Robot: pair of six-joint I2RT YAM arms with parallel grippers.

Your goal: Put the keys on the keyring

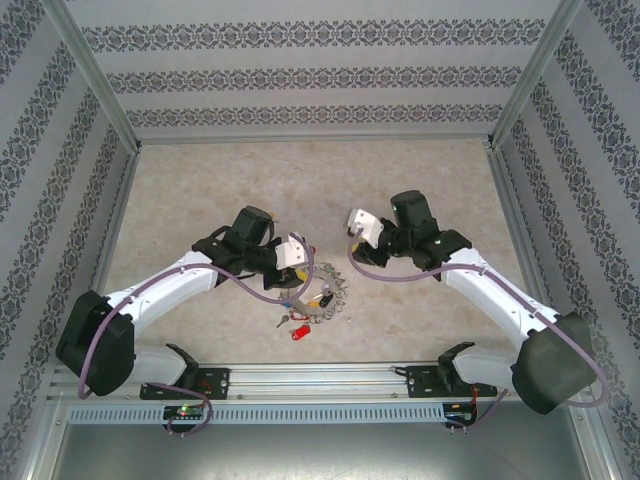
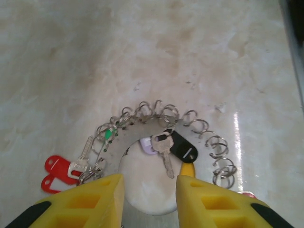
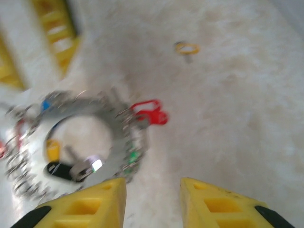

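Keyring flat on the table point(image 2: 142, 47), well below the left fingers.
The keyring point(image 2: 135, 130) lies with its open centre just ahead of the left gripper point(image 2: 149, 199), whose yellow fingers point(image 2: 95, 199) stand apart well above the ring, not touching it. One of the keys point(image 2: 164, 153), with a black tag point(image 2: 183, 148), lies across the centre, and red tags point(image 2: 57, 172) sit just left of the left finger. The right gripper point(image 3: 152, 204) is part open on nothing, with the blurred ring ahead and left of its fingertips.
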